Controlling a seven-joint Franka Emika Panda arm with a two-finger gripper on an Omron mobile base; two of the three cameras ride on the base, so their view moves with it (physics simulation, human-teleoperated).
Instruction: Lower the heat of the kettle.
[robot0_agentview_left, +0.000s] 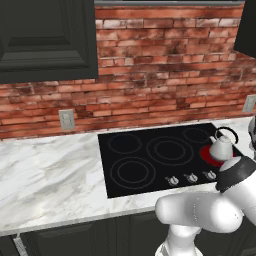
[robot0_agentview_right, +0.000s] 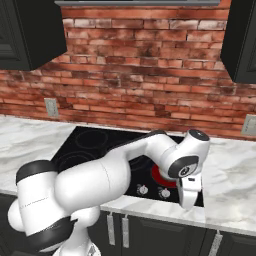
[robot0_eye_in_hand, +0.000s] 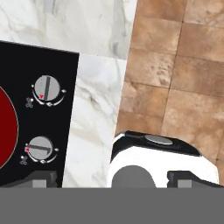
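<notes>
Five ring burners show on the black glass cooktop (robot0_agentview_left: 150, 155), set into the white marble worktop (robot0_agentview_left: 45, 180) under a red brick wall (robot0_agentview_left: 165, 60). Kettle (robot0_agentview_left: 221, 146) sits upright on the front-right burner (robot0_agentview_left: 212, 157), which glows red; in the left base view that's at the far right edge, just behind the arm's dark elbow joint. Kettle's long axis is vertical: body widens to the base, lid knob on top, thin black handle arching above it. Handle arc runs roughly left-right across that view. Spout too small to tell which way it points.

Three knobs (robot0_agentview_left: 190, 177) line the cooktop's front edge in the left base view, just in front of the lit burner. In the hand view two knobs are seen up close beside the red burner (robot0_eye_in_hand: 6, 127): upper knob (robot0_eye_in_hand: 47, 89) w/ its bar near upright in that view, lower knob (robot0_eye_in_hand: 40, 148) w/ bar lying across. Each has a small red marker at its rim.

Gripper (robot0_eye_in_hand: 111, 178) hangs past the worktop's front edge, over the brown tile floor (robot0_eye_in_hand: 175, 65); in the right base view the hand (robot0_agentview_right: 189, 190) points down at the worktop lip, right of the knobs. Jaws: only the dark tips at the bottom corners of the hand view, wide apart, nothing between them.

Dark cabinets (robot0_agentview_left: 45, 40) above and below; wall outlet (robot0_agentview_left: 66, 119) left of the cooktop.
</notes>
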